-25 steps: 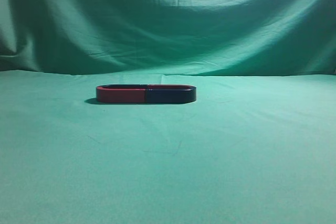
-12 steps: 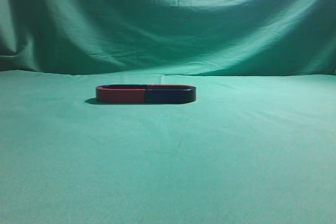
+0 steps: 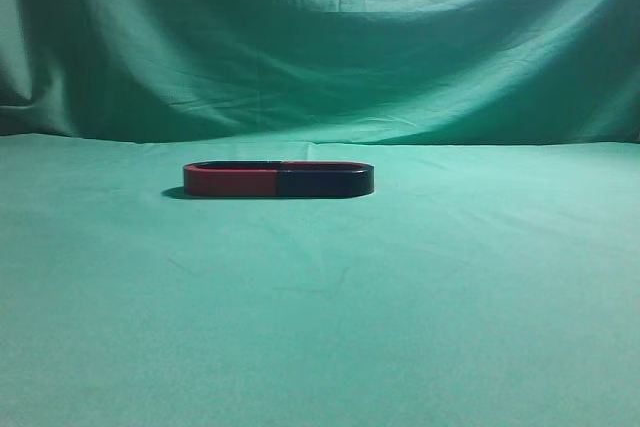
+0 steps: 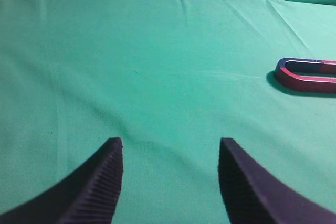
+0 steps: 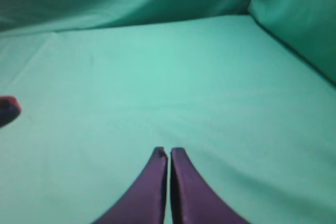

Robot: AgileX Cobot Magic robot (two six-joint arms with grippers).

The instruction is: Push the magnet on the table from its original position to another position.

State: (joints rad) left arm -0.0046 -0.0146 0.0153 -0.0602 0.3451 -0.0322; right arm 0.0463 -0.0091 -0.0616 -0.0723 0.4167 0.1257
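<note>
The magnet (image 3: 325,182), U-shaped, navy in front and red behind, lies flat on the table (image 3: 320,327) just right of centre. Its open end meets another U-shaped magnet (image 3: 230,181), red in front and navy behind, and the two form one long oval. In the right wrist view only the magnet's rounded end (image 5: 8,111) shows at the left edge, dark with a red rim. My right gripper (image 5: 169,150) is shut and empty, well to the right of it. My left gripper (image 4: 170,142) is open and empty over bare cloth; the other magnet (image 4: 307,77) lies ahead to its right. Neither gripper shows in the exterior view.
Green cloth backdrop (image 3: 320,47) rises behind the table. In the right wrist view a cloth wall (image 5: 299,14) stands at the right. Wrinkled green cloth (image 4: 131,66) lies all round the magnets.
</note>
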